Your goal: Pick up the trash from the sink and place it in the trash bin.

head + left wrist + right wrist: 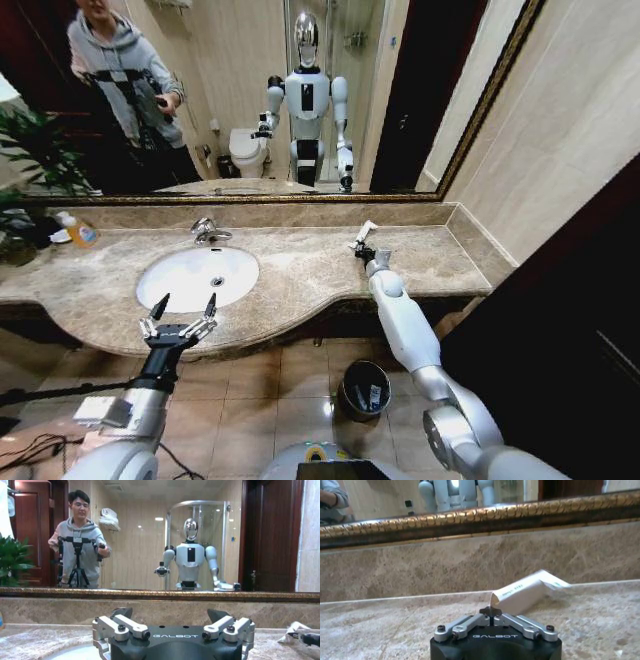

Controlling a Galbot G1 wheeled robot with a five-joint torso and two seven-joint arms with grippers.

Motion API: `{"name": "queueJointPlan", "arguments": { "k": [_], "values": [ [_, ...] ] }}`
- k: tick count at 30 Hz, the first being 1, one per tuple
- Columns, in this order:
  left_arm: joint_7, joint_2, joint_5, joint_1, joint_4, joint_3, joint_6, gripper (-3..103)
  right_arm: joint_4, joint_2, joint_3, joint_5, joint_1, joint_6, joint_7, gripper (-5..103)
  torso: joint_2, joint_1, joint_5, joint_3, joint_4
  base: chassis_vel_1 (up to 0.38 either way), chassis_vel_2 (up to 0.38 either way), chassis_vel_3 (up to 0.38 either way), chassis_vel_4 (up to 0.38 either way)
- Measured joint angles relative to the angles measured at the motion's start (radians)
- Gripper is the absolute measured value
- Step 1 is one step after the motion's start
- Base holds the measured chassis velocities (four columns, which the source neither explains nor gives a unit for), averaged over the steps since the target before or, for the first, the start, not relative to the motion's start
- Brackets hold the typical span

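The tube [526, 591] is white with small dark print and a flattened, crimped far end, tilted up from the right gripper [491, 611] over the countertop [380, 626]. Its print is too small to read. The right gripper's fingers are clamped on the tube's near end. The left gripper [180, 318] hangs spread wide and empty at the sink's [180, 285] front edge. The bin [364, 388] stands on the floor, below the right arm.
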Motion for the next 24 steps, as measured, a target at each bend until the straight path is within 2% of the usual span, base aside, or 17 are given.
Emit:
{"name": "queueJointPlan", "arguments": {
  "k": [5, 8, 12, 13, 15, 17, 20, 23, 24],
  "values": [
    [0.000, 0.000, 0.000, 0.000, 0.000, 0.000, 0.000, 100, 0.051, -0.030, -0.001, 0.022, -0.024, 0.010, -0.008, 0, 0.000, 0.000, 0.0000, 0.000, 0.0001, 0.000, 0.000, 0.000, 0.000],
    [0.000, 0.000, 0.000, 0.000, 0.000, 0.000, 0.000, 100, 0.134, -0.090, -0.003, 0.075, -0.075, 0.022, -0.020, 0, 0.000, 0.000, 0.0000, 0.000, -0.0001, 0.000, 0.000, 0.000, 0.000],
    [0.000, 0.000, 0.000, 0.000, 0.000, 0.000, 0.000, 100, 0.191, -0.122, -0.003, 0.097, -0.113, 0.025, -0.022, 0, 0.000, 0.000, 0.0001, 0.000, -0.0001, 0.000, 0.000, 0.000, 0.000],
    [0.000, 0.000, 0.000, 0.000, 0.000, 0.000, 0.000, 100, 0.286, -0.167, 0.004, 0.123, -0.179, 0.027, -0.021, 0, 0.000, 0.000, 0.0001, 0.000, 0.0001, 0.000, 0.000, 0.000, 0.000],
    [0.000, 0.000, 0.000, 0.000, 0.000, 0.000, 0.000, 100, 0.377, -0.205, 0.020, 0.159, -0.253, 0.028, -0.021, 0, 0.000, 0.000, 0.0002, 0.000, 0.0001, 0.000, 0.000, 0.000, 0.000],
    [0.000, 0.000, 0.000, 0.000, 0.000, 0.000, 0.000, 100, 0.405, -0.216, 0.026, 0.177, -0.277, 0.028, -0.021, 0, 0.000, 0.000, 0.0002, 0.000, 0.0001, 0.000, 0.000, 0.000, 0.000],
    [0.000, 0.000, 0.000, 0.000, 0.000, 0.000, 0.000, 100, 0.593, -0.280, 0.073, 0.305, -0.435, 0.023, -0.009, 0, 0.000, 0.000, 0.0003, 0.000, -0.0001, 0.000, 0.000, 0.000, 0.000],
    [0.000, 0.000, 0.000, 0.000, 0.000, 0.000, 0.000, 100, 0.688, -0.304, 0.097, 0.357, -0.508, 0.021, -0.008, 0, 0.000, 0.000, 0.0001, 0.000, -0.0002, 0.000, 0.000, 0.000, 0.000],
    [0.000, 0.000, 0.000, 0.000, 0.000, 0.000, 0.000, 100, 0.779, -0.323, 0.111, 0.420, -0.578, 0.010, 0.000, 0, 0.000, 0.000, 0.0001, 0.000, -0.0005, 0.000, 0.000, 0.000, 0.000]
  ]
}}
